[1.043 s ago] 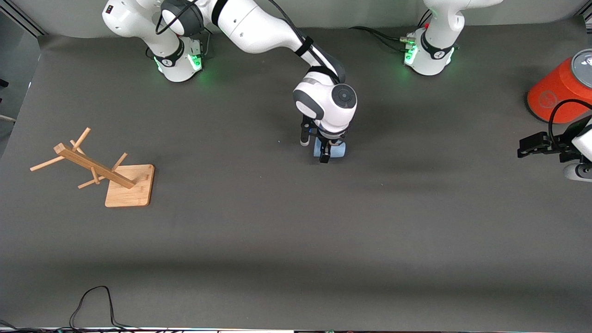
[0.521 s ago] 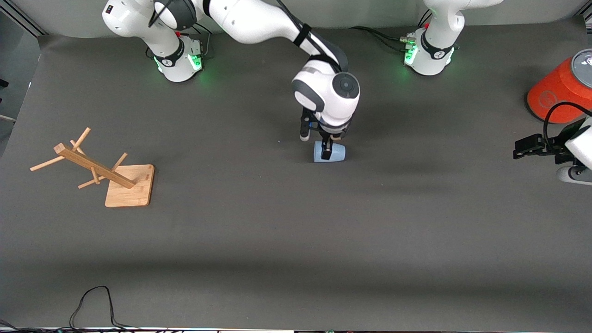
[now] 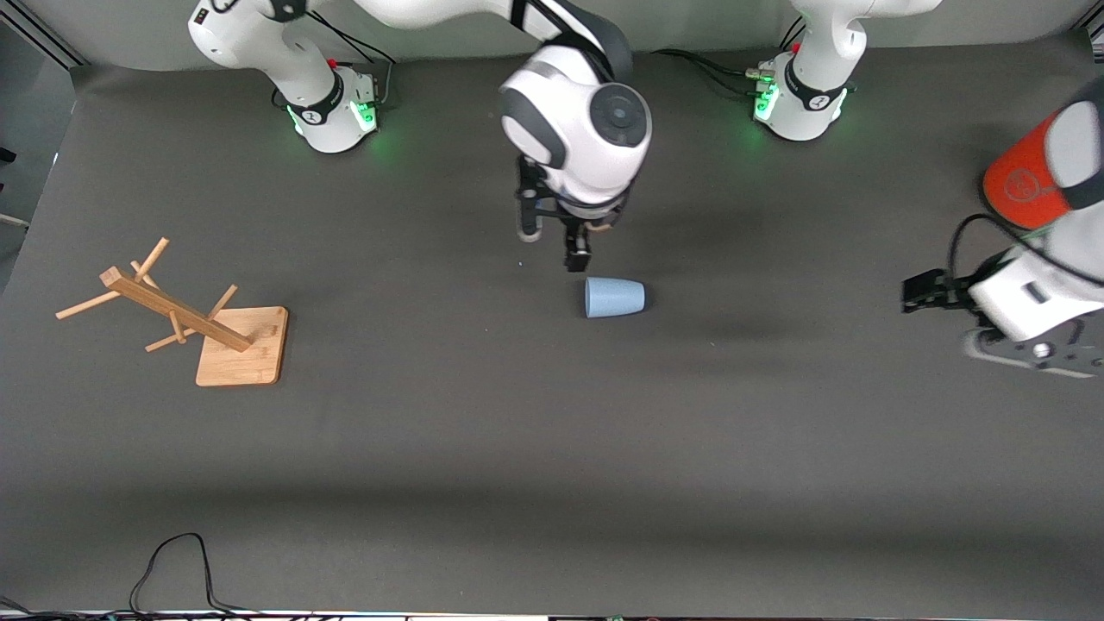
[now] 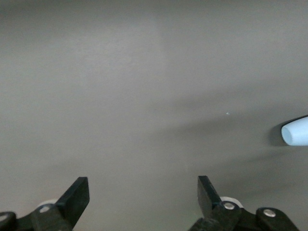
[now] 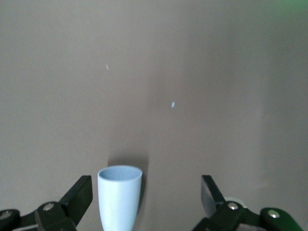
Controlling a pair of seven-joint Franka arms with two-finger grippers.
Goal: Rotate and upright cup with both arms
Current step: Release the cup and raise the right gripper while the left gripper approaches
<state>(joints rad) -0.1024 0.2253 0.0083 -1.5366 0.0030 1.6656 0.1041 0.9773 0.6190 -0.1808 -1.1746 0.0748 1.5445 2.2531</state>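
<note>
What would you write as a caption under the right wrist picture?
Right hand open above the grey table, with the pale-blue cup lying on its side between the fingers.

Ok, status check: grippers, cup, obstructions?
Right gripper open above table beside cup. Left gripper open near orange cylinder. Cup on its side, free. Nothing obstructing.

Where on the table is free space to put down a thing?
The wide strip nearer the camera than the cup and wooden rack is bare. Also free: between rack and cup. Crowded: the left arm's end, with the left gripper and orange cylinder.
</note>
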